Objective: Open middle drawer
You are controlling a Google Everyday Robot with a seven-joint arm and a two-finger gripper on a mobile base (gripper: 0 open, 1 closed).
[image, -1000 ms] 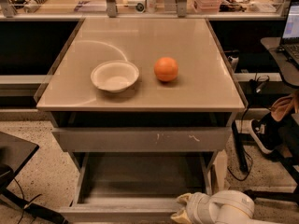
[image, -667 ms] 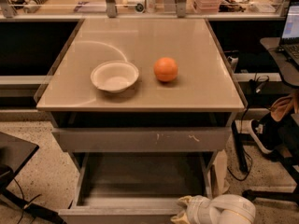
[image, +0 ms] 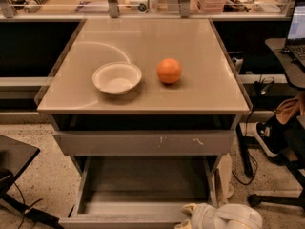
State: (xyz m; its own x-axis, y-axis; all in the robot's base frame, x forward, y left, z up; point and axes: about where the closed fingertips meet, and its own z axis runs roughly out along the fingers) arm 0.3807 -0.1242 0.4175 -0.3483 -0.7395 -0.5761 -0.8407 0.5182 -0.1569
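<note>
The middle drawer (image: 143,182) is pulled far out below the taller grey front with white scuff marks (image: 143,143). Its grey inside shows nothing in it, and its front rim (image: 114,220) lies at the bottom edge of the view. My gripper (image: 193,215), white and rounded, is at the right part of that front rim, with the white arm (image: 236,218) behind it to the right. The bottom edge of the view cuts off much of the gripper. The lowest drawer is hidden under the open one.
On the beige tabletop (image: 200,94) stand a white bowl (image: 116,78) and an orange (image: 169,70). A laptop on a side table (image: 295,37) and a person's shoe (image: 267,137) are at the right. A dark object (image: 14,161) is at the left on the speckled floor.
The middle drawer has slid a little further out toward the camera. My gripper has moved with its front rim, down toward the bottom edge of the view.
</note>
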